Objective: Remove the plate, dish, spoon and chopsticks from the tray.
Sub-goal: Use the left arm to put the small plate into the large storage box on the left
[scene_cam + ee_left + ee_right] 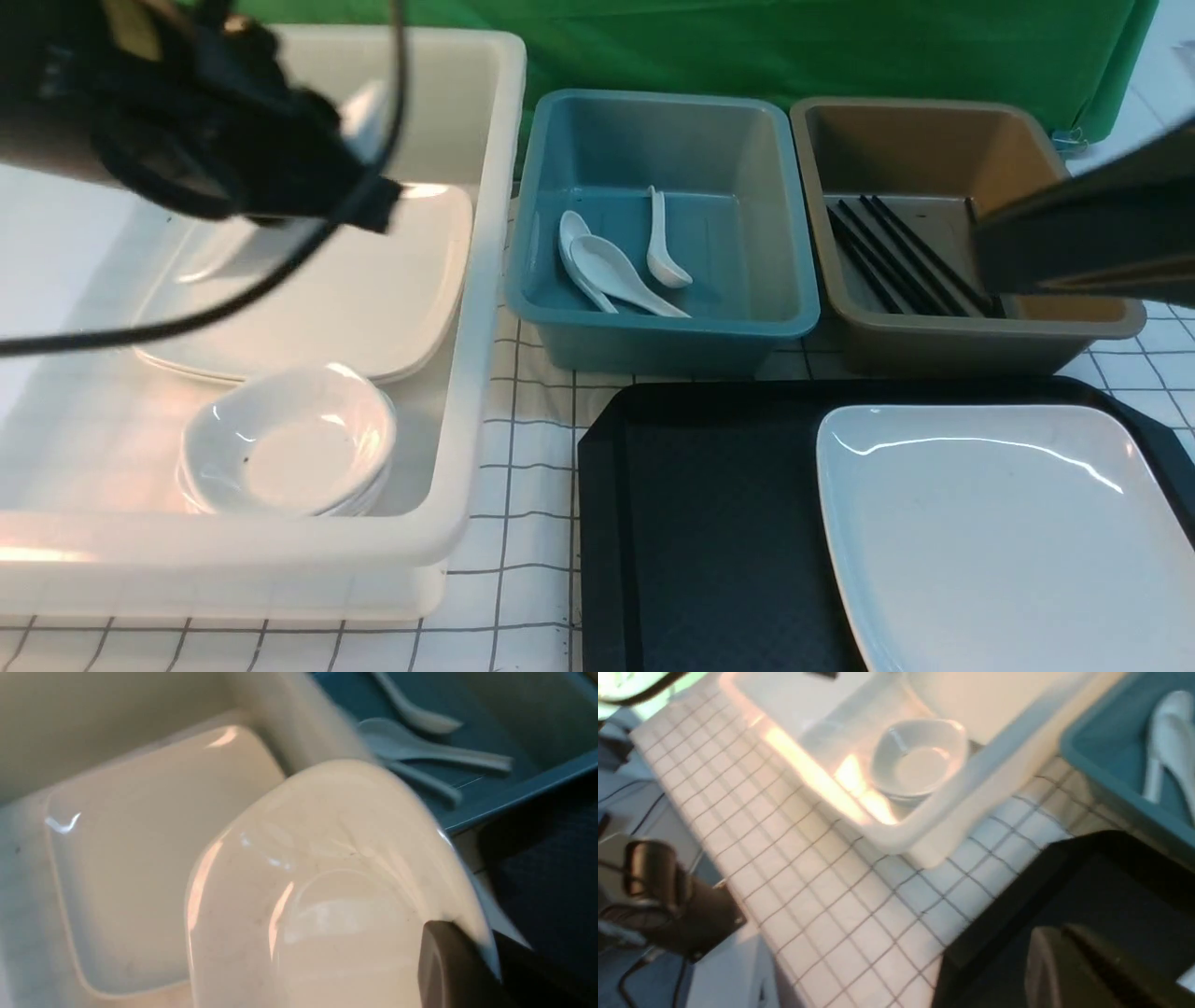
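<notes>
Over the white plastic tub, ten o'clock from the black rectangular tray, lower the small white glossy dish, rim pinched in the left gripper, level onto the stacked dishes.

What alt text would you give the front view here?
A large white plate sits on the black tray at front right. Behind it, a blue tub holds three spoons and a brown tub holds chopsticks; the left arm hangs over a white tub of stacked plates and dishes.
</notes>
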You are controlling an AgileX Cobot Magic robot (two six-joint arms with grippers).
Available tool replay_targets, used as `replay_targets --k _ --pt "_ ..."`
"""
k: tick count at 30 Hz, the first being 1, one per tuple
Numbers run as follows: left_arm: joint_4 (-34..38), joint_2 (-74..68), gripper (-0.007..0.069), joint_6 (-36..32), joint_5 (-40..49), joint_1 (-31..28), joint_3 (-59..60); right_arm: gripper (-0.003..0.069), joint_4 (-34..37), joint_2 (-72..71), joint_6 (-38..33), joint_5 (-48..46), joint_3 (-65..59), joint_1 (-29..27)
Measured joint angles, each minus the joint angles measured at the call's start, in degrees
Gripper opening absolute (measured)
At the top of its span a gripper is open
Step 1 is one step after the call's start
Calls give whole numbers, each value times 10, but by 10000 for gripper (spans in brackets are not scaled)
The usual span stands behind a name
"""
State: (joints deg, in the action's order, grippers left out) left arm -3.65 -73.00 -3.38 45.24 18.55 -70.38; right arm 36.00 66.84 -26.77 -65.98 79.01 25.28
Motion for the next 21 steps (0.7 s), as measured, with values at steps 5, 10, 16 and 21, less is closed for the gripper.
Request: replay_targets --k 5,10,16,21 --pt "-1 -18 9 -5 -20 -42 67 4 -90 97 63 11 99 105" --pt "9 -49 9 -7 -60 -42 136 4 -157 192 109 -28 215 159" --pt "8 -88 17 -20 -82 -42 154 4 -165 250 122 -35 283 171" --pt "11 -114 126 -21 -87 -42 154 8 -173 255 122 -38 288 171"
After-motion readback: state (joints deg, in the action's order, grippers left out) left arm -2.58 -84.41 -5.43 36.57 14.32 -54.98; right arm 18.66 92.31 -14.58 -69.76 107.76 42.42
